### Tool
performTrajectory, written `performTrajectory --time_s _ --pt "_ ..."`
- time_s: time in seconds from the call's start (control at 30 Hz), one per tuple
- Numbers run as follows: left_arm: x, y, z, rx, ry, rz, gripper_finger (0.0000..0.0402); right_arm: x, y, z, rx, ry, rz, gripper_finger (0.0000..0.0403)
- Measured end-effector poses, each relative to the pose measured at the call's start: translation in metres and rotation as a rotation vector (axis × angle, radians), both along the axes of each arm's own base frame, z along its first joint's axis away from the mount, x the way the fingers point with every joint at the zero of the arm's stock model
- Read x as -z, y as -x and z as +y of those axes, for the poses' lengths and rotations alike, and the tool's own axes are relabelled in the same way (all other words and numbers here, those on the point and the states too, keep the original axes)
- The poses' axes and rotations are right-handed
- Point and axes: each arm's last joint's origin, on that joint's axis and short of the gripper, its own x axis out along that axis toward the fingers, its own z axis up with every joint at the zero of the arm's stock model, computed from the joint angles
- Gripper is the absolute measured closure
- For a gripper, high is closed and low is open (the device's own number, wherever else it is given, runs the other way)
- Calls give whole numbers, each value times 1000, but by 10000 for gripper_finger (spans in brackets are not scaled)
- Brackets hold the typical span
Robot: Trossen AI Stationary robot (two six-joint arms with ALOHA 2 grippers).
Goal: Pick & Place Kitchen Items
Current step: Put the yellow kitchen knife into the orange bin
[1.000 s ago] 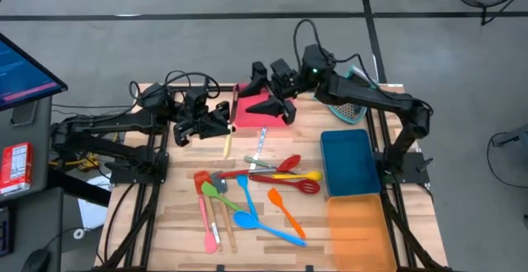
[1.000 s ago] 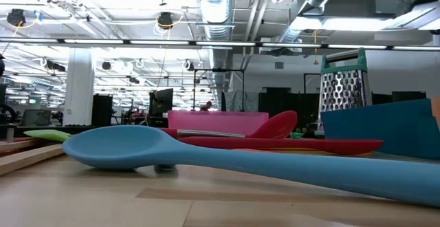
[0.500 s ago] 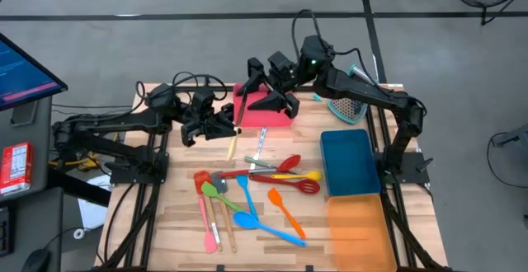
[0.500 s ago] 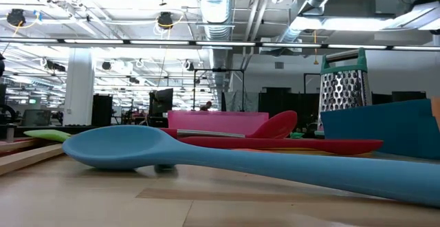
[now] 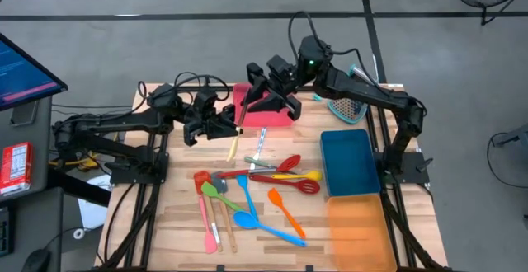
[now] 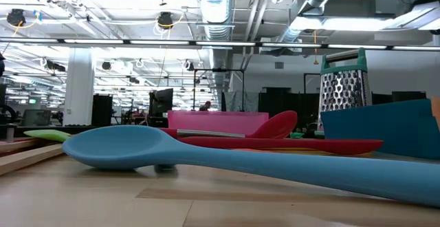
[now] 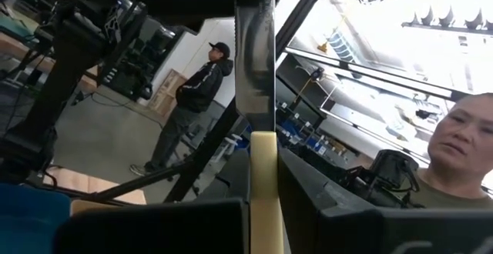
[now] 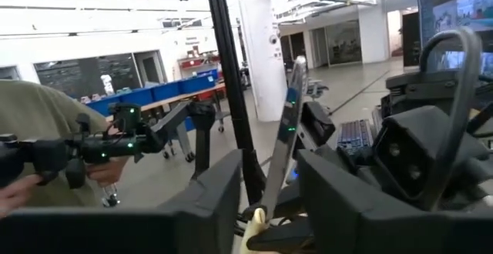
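Observation:
A knife with a cream handle (image 7: pixel 263 185) and a silver blade (image 8: pixel 286 123) is held in the air over the table's far left part, beside the red tray (image 5: pixel 266 115). My left gripper (image 5: pixel 228 128) is shut on it. My right gripper (image 5: pixel 254 99) comes from the right and stands open, with one finger on either side of the blade's far part and a gap showing on both sides. Several coloured spatulas and spoons (image 5: pixel 256 196) lie flat on the table's middle; the blue spoon (image 6: pixel 206 157) fills the low view. My left gripper pinches the knife's cream handle (image 7: pixel 263 208) between its two fingers. It comes level from the table's left and lies across the handle. The handle's end (image 5: pixel 233 147) sticks out toward the near edge, the blade (image 5: pixel 239 107) points away, and the knife is clear of the table.
A blue tray (image 5: pixel 348 163) and an orange tray (image 5: pixel 356 222) stand along the right side. The box grater (image 5: pixel 351 103) stands at the far right corner. People stand beyond the table (image 7: pixel 192 108) (image 8: pixel 38 138).
My right gripper's fingers have drawn closer together around the blade, and its wrist has turned a little. My left gripper has eased toward the red tray with the knife, which stays clear of the table.

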Motion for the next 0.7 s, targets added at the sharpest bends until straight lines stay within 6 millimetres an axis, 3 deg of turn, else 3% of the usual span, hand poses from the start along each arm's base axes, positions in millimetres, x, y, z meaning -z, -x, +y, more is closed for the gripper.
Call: performTrajectory --time_s 0.3,0.7 --pt "5 -6 1 14 45 42 382 0 1 1 -59 17 2 393" --pt "5 -7 2 -11 51 32 364 -3 4 1 -62 -18 17 401"
